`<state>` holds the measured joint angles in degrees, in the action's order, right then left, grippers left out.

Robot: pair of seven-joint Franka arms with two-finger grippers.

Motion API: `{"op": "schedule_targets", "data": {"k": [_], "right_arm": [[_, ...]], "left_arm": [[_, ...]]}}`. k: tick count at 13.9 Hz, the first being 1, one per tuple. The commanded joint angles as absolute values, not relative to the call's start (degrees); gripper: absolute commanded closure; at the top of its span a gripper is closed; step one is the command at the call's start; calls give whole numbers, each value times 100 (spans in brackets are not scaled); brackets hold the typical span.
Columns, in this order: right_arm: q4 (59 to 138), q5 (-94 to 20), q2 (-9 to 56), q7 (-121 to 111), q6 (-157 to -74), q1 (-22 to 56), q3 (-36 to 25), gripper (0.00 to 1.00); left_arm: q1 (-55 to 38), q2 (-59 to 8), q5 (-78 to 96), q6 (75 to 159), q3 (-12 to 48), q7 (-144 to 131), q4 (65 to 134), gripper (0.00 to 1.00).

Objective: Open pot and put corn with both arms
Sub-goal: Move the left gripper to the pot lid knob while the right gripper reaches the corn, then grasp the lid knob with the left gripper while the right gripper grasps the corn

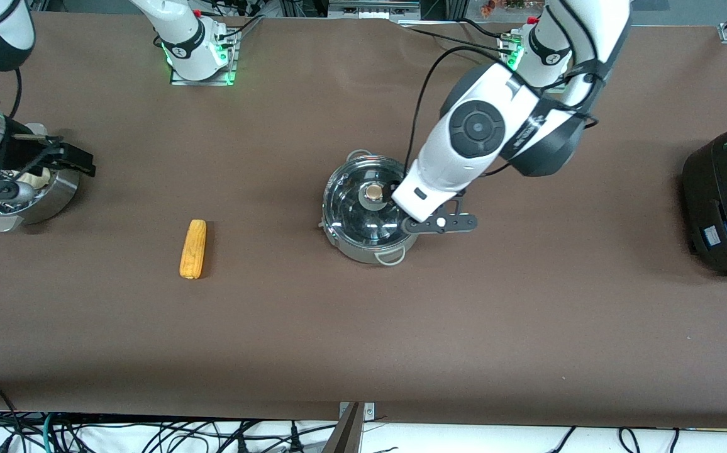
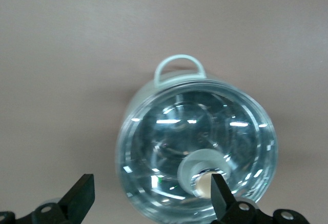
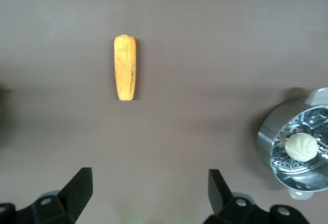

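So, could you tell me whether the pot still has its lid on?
Yes, on: the glass lid sits flat on the pot, knob upright and ungrasped.

My claws' fingers (image 2: 79,196) look like matt black plastic. The pot (image 1: 363,248) is shiny steel under a glossy glass lid (image 2: 200,147). The corn (image 1: 193,248) is bumpy and dull; the brown bench (image 1: 527,327) is matt, cloth-like.

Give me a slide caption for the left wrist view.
Open left tool poised above the lidded pot, its tan knob beside one finger.
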<state>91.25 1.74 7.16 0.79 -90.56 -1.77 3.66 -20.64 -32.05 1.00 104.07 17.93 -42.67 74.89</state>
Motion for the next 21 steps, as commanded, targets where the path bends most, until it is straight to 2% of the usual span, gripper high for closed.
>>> {"op": "schedule_targets", "data": {"k": [1,3,7,11,13,16,18,20,21], "right_arm": [[8921,-191,966,-8,-9017,-149,334,0],[8956,-185,1124,52,-9227,-106,334,0],[9061,166,1607,105,-9816,70,352,0],[9517,176,1880,465,-10790,176,360,0],[9807,176,2065,466,-11448,176,360,0],[10535,176,2267,475,-12862,176,360,0],[10984,176,2355,466,-13646,176,369,0],[11074,150,2539,475,-13965,237,369,0],[11092,132,2653,483,-14070,237,369,0]], "left_arm": [[-2451,-3532,-262,10547,1723,-4675,7207,0],[-2820,-3691,-745,10547,1714,-4780,7207,0],[-2883,-3806,-844,10810,1740,-5089,7242,0],[-3076,-3972,-879,10819,1740,-5089,7277,0],[-3085,-3973,-870,10889,1740,-5089,7277,0],[-3076,-3964,-923,10890,1731,-5080,7277,1],[-3085,-3964,-914,10890,1731,-5089,7295,12],[-3102,-3964,-914,10881,1731,-5089,7374,17],[-3111,-3964,-914,10881,1731,-5089,7374,24]]}}
